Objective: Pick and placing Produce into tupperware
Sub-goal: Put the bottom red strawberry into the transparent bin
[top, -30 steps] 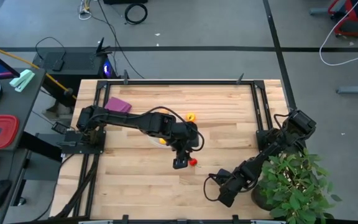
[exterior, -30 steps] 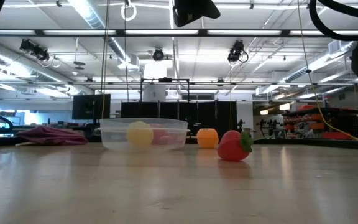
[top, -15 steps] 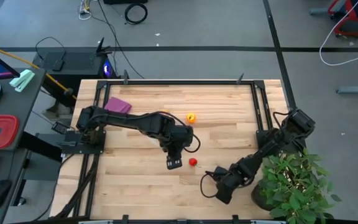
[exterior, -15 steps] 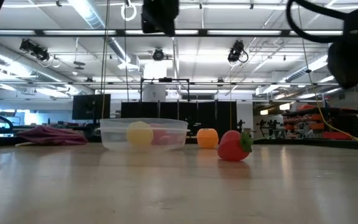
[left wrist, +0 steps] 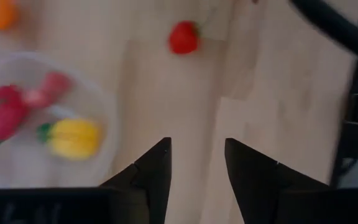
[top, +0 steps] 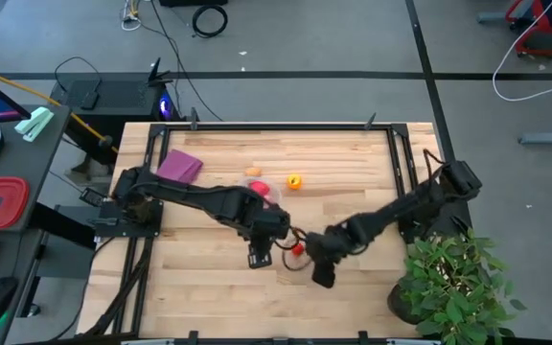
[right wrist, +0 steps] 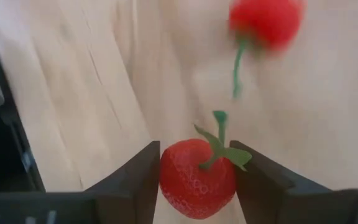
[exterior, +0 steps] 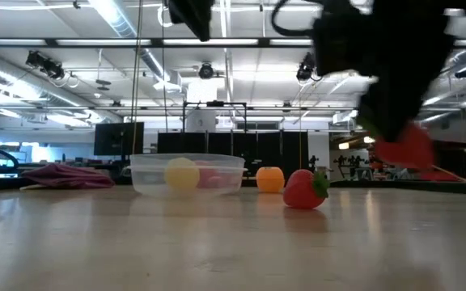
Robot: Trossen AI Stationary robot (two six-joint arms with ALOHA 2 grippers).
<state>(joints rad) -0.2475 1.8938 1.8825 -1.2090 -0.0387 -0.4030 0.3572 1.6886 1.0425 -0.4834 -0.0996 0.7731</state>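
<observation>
A: L claw [left wrist: 197, 143] status?
B: Released, fingers apart, nothing between them. It hangs over the tabletop [top: 353, 153] near the tupperware [exterior: 148, 179], on the side facing away from the purple cloth [top: 182, 165].
A: R claw [right wrist: 194, 147]?
B: Clenched on a held strawberry [right wrist: 197, 177], red w/ green stem, one finger on each side. Low view shows it off the tabletop, higher than the tupperware rim, as a red blur under the dark claw.
A: Tupperware contents?
B: Yellow toy [left wrist: 73, 138] and pink-red toy [left wrist: 5, 115], both inside, side by side. Tupperware upright, on the tabletop.
A: Produce outside it?
B: Three pcs. Tan one just behind the tupperware. Orange toy [top: 295, 180] on the tabletop just beside the tupperware, not touching its wall. Red toy fruit [exterior: 304, 188], green leaf on top, on the tabletop a bit farther from the tupperware than the orange one, between the two claws in the high view.
A: R claw position vs tupperware?
B: Past the red toy fruit, on the far side from the tupperware. R arm reaches in across the tabletop towards it.
A: Cloth?
B: Purple cloth flat on the tabletop, well apart from the tupperware, opp. side to both claws
</observation>
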